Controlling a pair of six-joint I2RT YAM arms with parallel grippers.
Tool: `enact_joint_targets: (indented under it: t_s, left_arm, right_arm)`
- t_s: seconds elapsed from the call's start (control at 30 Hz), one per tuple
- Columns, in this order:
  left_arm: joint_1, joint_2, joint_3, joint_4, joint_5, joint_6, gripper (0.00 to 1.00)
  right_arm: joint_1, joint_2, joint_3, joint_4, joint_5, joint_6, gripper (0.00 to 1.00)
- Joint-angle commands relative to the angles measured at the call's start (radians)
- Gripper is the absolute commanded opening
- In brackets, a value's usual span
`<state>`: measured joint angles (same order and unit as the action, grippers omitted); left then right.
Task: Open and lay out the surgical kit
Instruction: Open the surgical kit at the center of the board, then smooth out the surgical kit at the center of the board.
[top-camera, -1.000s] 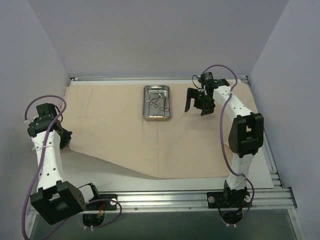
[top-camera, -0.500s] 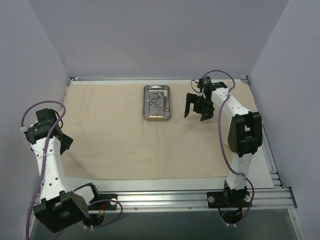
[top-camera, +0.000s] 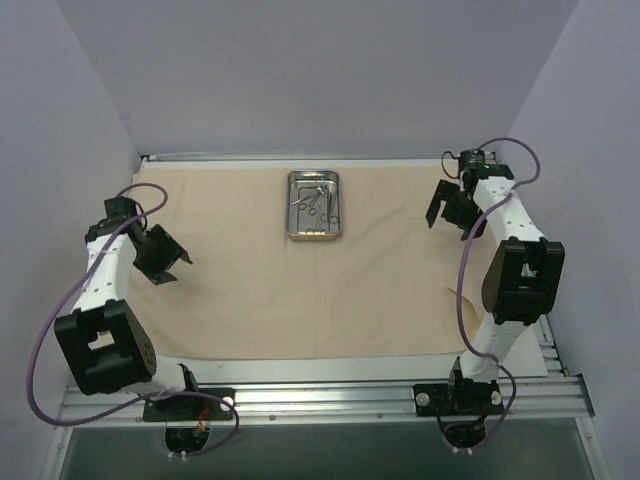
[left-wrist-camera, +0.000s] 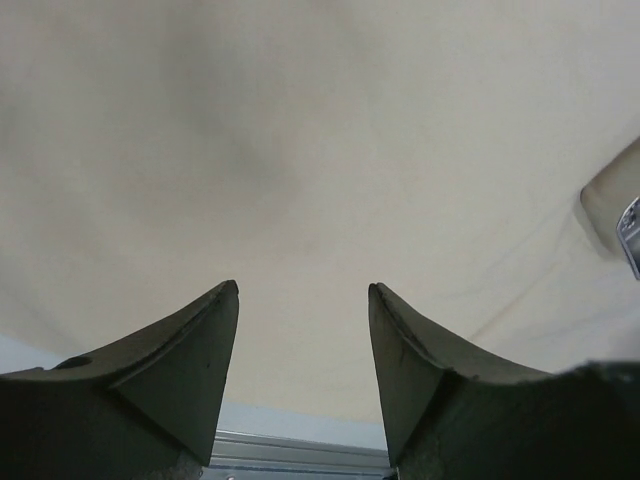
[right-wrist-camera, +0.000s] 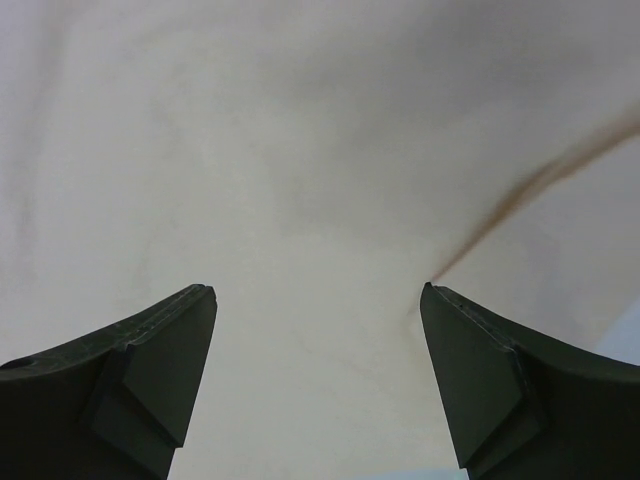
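The surgical kit's beige cloth (top-camera: 260, 290) lies spread flat over the table. Its shiny steel tray (top-camera: 315, 205) sits at the far middle with several thin silver ring-handled instruments (top-camera: 318, 200) inside. My left gripper (top-camera: 176, 268) hovers open over the cloth's left part, holding nothing. The left wrist view shows the left gripper (left-wrist-camera: 303, 290) over plain cloth (left-wrist-camera: 300, 150), and a tray corner (left-wrist-camera: 630, 235) at the right edge. My right gripper (top-camera: 448, 228) is open and empty above the cloth's far right. The right wrist view shows the right gripper (right-wrist-camera: 316, 290) over cloth (right-wrist-camera: 300, 150) with a crease (right-wrist-camera: 530, 190).
A strip of white tabletop (top-camera: 330, 368) shows in front of the cloth, then the aluminium rail (top-camera: 330, 398) carrying both arm bases. Purple-grey walls close in the left, back and right. A small lifted bit of cloth (top-camera: 459, 296) sits by the right arm.
The left gripper opened and let go of the cloth's near-left corner, which now lies flat. The left gripper then moved down over the cloth's left side. The right gripper swung from beside the tray to the far right.
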<state>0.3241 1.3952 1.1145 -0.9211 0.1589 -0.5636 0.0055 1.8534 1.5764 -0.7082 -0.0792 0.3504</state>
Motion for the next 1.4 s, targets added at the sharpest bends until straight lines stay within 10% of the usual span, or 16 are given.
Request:
enact_joint_targets:
  t_s: [0.0,0.83,1.03,1.17,1.37]
  left_arm:
    - [-0.083,0.096,0.07,0.108,0.11,0.025,0.63]
    - [-0.209,0.439,0.156,0.208,0.28,0.042,0.63]
    - [-0.209,0.452,0.162,0.212,0.303,0.048,0.63]
    - [-0.211,0.455,0.168,0.212,0.312,0.054,0.63]
    - [-0.209,0.452,0.145,0.235,0.34,0.05,0.64]
  right_arm:
    - [-0.077,-0.091,-0.064,-0.096,0.151,-0.004,0.86]
    - [-0.095,0.003,-0.24,-0.255,0.351,0.048,0.7]
    - [-0.099,0.043,-0.25,-0.231,0.366,0.041,0.54]
    - [-0.105,0.027,-0.251,-0.232,0.4,0.056,0.19]
    - [-0.176,-0.054,-0.271,-0.235,0.438,0.067,0.0]
